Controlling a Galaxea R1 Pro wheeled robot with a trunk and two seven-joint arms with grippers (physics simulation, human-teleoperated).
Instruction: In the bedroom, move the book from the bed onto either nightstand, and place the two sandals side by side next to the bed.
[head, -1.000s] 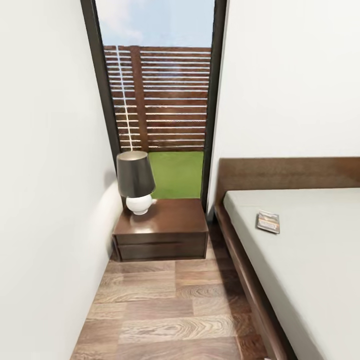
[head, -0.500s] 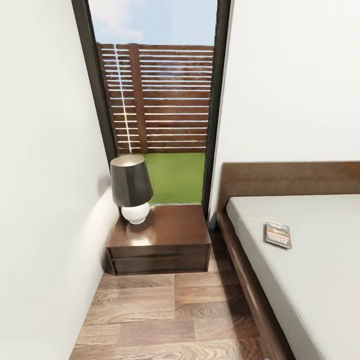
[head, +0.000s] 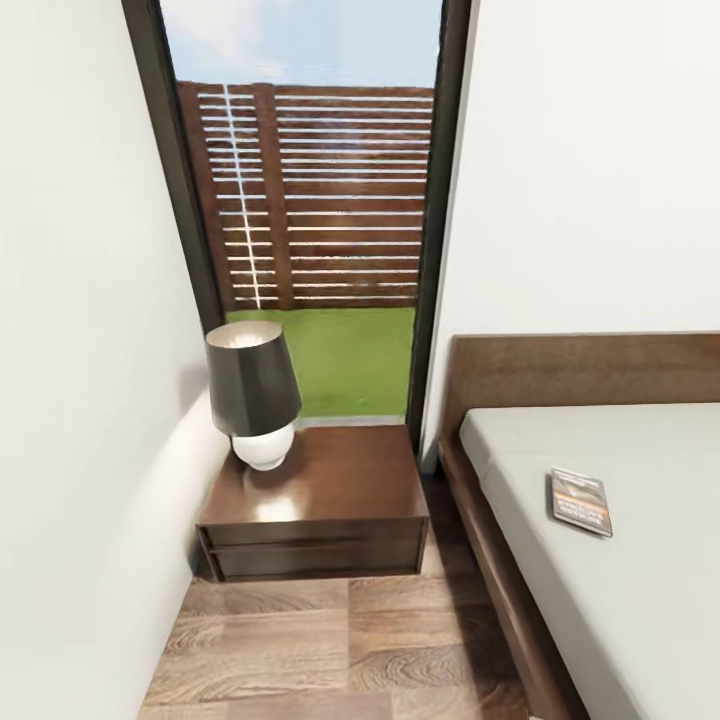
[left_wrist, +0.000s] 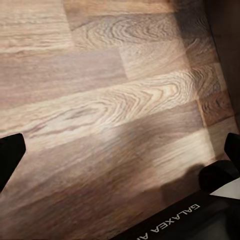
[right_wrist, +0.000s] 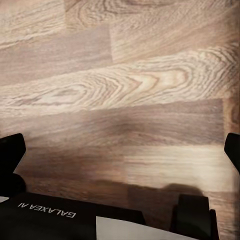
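Book on the bed, nightstand in the corner, both pincers down over bare floor.

The book (head: 580, 502) lies flat on the bed (head: 640, 600) at the right of the frame, near its left edge, well apart from the nightstand (head: 315, 505) at lower centre, which carries a lamp (head: 252, 395) below the window (head: 310, 200). In the wrist views, the left pincer (left_wrist: 120, 150) and right pincer (right_wrist: 120, 150) hang spread wide, grasping nothing, over the wood floor (right_wrist: 125, 85), with no book near them.

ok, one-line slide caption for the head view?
Book lying on the bed, beside a dark nightstand with a lamp under a tall window.
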